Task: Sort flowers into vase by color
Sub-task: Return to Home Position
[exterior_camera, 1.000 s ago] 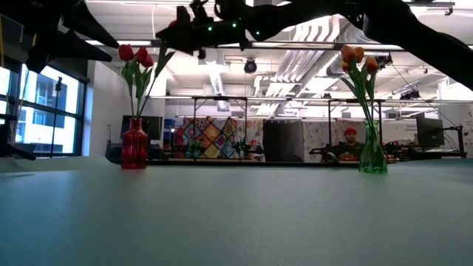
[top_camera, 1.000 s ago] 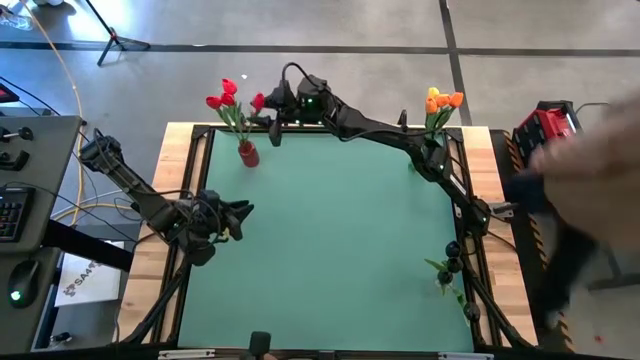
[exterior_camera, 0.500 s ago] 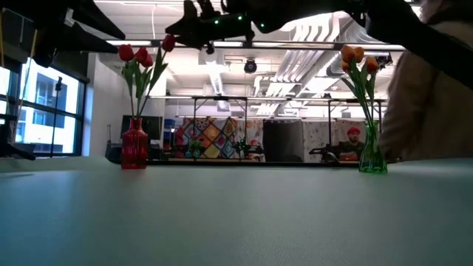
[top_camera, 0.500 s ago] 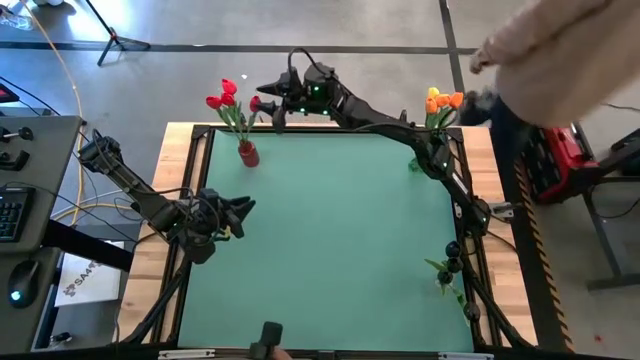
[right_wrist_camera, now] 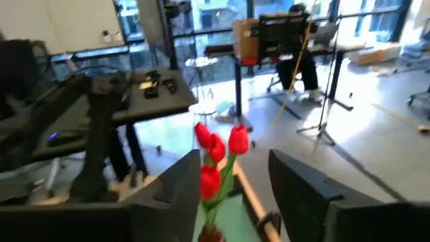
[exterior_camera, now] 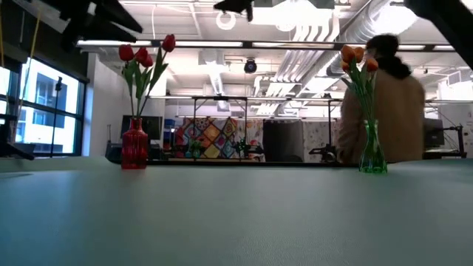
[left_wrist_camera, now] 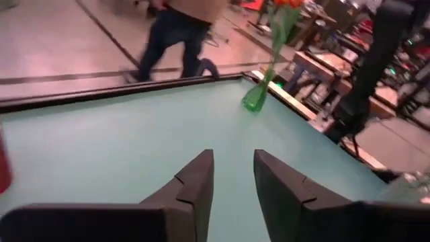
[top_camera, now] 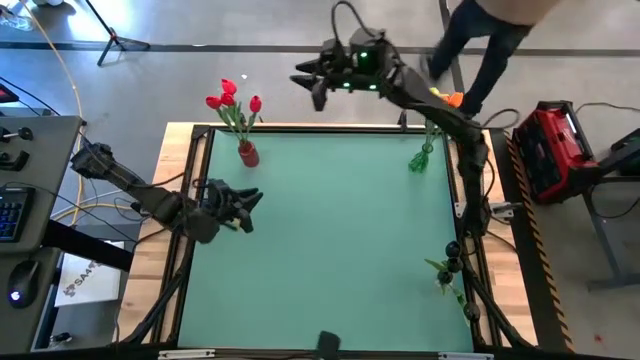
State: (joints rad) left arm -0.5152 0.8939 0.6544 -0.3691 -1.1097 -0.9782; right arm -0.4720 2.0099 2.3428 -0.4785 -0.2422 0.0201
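Seems the homing step, with right gripper (top_camera: 305,82) at top centre, partly open, empty; left gripper (top_camera: 250,207) mid-left, narrowly parted. Finds red-headed, green-stemmed tulips (top_camera: 230,102) in slim red vase (top_camera: 248,154), upper left. Next: fold back clear of blooms.

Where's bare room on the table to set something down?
The middle of the mat, from the red vase and green vase at the far corners forward. Tighter by the left claw at the left edge; right claw is beyond the far edge.
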